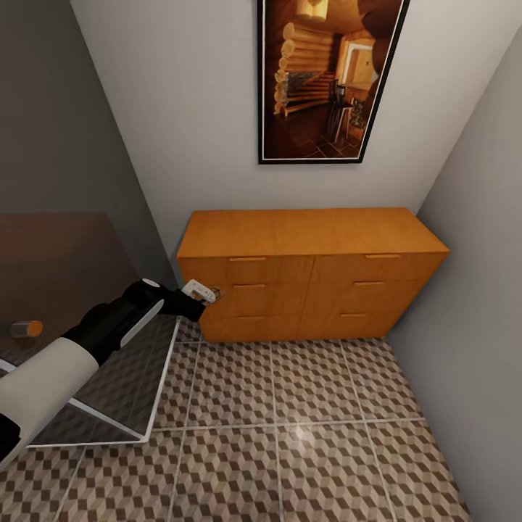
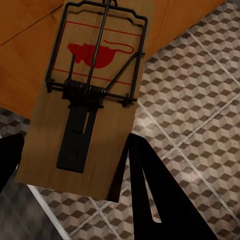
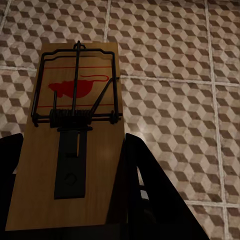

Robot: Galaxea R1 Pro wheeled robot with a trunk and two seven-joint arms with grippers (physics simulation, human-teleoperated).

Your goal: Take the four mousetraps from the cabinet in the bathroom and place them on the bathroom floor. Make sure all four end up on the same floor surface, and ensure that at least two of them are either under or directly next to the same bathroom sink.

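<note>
The cabinet (image 1: 312,232) stands against the far wall with its drawers closed. My left gripper (image 1: 209,294) is at the cabinet's left front corner, shut on a mousetrap (image 1: 217,294). In the left wrist view that mousetrap (image 2: 117,125) sits between the dark fingers (image 2: 150,185) of the left gripper (image 2: 75,160), over the cabinet front (image 2: 25,55) and the bathroom floor (image 2: 200,100). In the right wrist view my right gripper (image 3: 75,170) is shut on a second mousetrap (image 3: 102,160), which hangs above the bathroom floor (image 3: 175,50). The cube-pattern bathroom floor (image 1: 304,406) spreads in front of the cabinet.
A slanted glass panel (image 1: 123,384) with a pale frame stands at the left under my left arm. A grey wall (image 1: 471,275) closes the right side. A framed picture (image 1: 330,80) hangs above the cabinet. A small orange-tipped cylinder (image 1: 25,328) lies far left.
</note>
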